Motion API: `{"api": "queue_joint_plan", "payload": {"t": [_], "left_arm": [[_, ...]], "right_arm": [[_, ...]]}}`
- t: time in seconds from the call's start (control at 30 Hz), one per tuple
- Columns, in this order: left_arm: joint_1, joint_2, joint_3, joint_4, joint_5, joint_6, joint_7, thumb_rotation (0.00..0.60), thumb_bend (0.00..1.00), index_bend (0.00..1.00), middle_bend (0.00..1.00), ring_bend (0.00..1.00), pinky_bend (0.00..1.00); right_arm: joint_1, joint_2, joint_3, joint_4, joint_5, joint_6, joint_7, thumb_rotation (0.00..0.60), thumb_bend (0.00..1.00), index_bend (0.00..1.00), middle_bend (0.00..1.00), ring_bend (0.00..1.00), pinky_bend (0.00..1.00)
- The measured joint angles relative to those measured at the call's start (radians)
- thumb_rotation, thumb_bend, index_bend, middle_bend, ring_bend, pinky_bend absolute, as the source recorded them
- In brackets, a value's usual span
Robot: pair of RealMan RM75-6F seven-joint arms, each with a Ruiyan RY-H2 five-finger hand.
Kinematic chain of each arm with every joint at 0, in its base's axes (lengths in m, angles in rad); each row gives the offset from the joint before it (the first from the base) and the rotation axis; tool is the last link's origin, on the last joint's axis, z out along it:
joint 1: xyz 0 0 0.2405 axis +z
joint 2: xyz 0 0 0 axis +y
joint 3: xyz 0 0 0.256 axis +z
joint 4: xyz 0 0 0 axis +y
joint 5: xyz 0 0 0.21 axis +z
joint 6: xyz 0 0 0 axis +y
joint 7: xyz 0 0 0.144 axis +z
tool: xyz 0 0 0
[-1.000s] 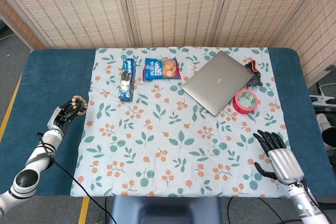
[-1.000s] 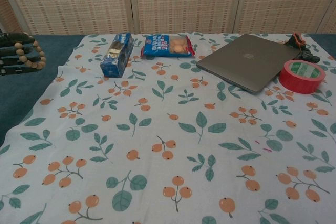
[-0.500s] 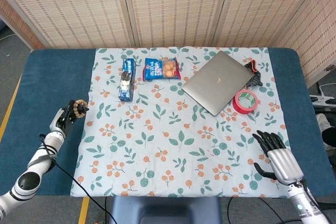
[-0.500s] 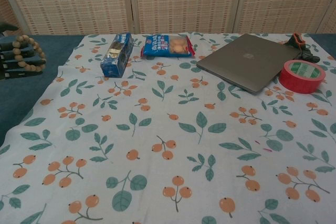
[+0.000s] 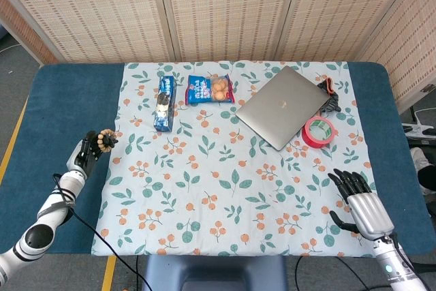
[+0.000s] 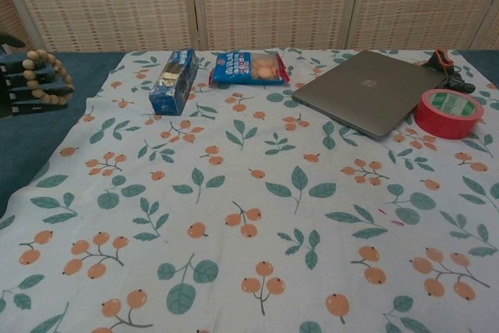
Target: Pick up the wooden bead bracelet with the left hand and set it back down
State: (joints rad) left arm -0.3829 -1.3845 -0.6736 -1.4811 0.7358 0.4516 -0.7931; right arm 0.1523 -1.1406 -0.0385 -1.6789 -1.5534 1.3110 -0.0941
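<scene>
Head view: the left hand holds the wooden bead bracelet in curled fingers, above the blue table near its left edge, just off the floral cloth. The right hand rests with fingers spread, empty, at the near right corner.

Chest view: the bracelet is looped over the left hand's fingers. Judged step: carry phase. Next: lower and release.

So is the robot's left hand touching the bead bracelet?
Touching. The chest view shows the wooden bead bracelet looped around the left hand's dark fingers.
</scene>
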Motion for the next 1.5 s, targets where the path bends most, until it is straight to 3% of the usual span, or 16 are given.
{"api": "queue_joint_plan", "payload": {"t": [0.27, 0.43, 0.6, 0.67, 0.77, 0.87, 1.1, 1.17, 1.23, 1.33, 1.5], "left_arm": [[-0.013, -0.001, 0.018, 0.013, 0.029, 0.000, -0.010, 0.174, 0.44, 0.63, 0.61, 0.30, 0.14], [-0.020, -0.002, 0.031, 0.026, 0.046, -0.010, -0.017, 0.185, 0.48, 0.63, 0.61, 0.30, 0.14], [-0.025, -0.005, 0.039, 0.037, 0.071, -0.013, -0.025, 0.296, 0.50, 0.62, 0.61, 0.29, 0.14], [-0.025, -0.006, 0.042, 0.041, 0.084, -0.014, -0.027, 0.368, 0.49, 0.61, 0.60, 0.29, 0.14], [-0.025, -0.009, 0.044, 0.051, 0.105, -0.019, -0.038, 0.552, 0.46, 0.60, 0.59, 0.27, 0.14], [-0.025, -0.011, 0.046, 0.060, 0.126, -0.022, -0.046, 0.600, 0.44, 0.60, 0.59, 0.27, 0.14], [-0.027, -0.010, 0.044, 0.071, 0.127, -0.035, -0.082, 0.596, 0.43, 0.60, 0.59, 0.27, 0.14], [-0.028, -0.006, 0.045, 0.068, 0.121, -0.041, -0.090, 0.525, 0.42, 0.60, 0.59, 0.27, 0.14], [-0.028, -0.003, 0.044, 0.065, 0.119, -0.045, -0.098, 0.400, 0.41, 0.59, 0.59, 0.27, 0.13], [-0.027, -0.002, 0.043, 0.062, 0.119, -0.046, -0.102, 0.262, 0.39, 0.59, 0.58, 0.26, 0.12], [-0.025, 0.002, 0.036, 0.060, 0.122, -0.063, -0.129, 0.191, 0.39, 0.60, 0.58, 0.25, 0.10]], "right_arm": [[0.002, -0.001, 0.000, 0.000, 0.004, -0.005, -0.003, 0.517, 0.31, 0.00, 0.00, 0.00, 0.00], [0.002, -0.002, 0.000, 0.000, 0.004, -0.007, -0.005, 0.517, 0.31, 0.00, 0.00, 0.00, 0.00], [0.003, -0.002, 0.000, 0.000, 0.007, -0.009, -0.006, 0.517, 0.31, 0.00, 0.00, 0.00, 0.00], [0.004, -0.003, 0.000, 0.000, 0.008, -0.011, -0.008, 0.518, 0.31, 0.00, 0.00, 0.00, 0.00], [0.005, -0.003, -0.001, -0.001, 0.008, -0.013, -0.008, 0.516, 0.31, 0.00, 0.00, 0.00, 0.00], [0.005, -0.003, -0.001, -0.001, 0.009, -0.014, -0.009, 0.517, 0.31, 0.00, 0.00, 0.00, 0.00], [0.005, -0.002, -0.002, -0.003, 0.007, -0.013, -0.010, 0.518, 0.31, 0.00, 0.00, 0.00, 0.00], [0.005, -0.002, -0.003, -0.003, 0.007, -0.013, -0.010, 0.518, 0.31, 0.00, 0.00, 0.00, 0.00], [0.005, -0.003, -0.003, -0.003, 0.007, -0.015, -0.012, 0.517, 0.31, 0.00, 0.00, 0.00, 0.00], [0.006, -0.003, -0.004, -0.003, 0.008, -0.017, -0.014, 0.516, 0.31, 0.00, 0.00, 0.00, 0.00], [0.006, -0.002, -0.003, -0.005, 0.009, -0.015, -0.014, 0.517, 0.31, 0.00, 0.00, 0.00, 0.00]]}}
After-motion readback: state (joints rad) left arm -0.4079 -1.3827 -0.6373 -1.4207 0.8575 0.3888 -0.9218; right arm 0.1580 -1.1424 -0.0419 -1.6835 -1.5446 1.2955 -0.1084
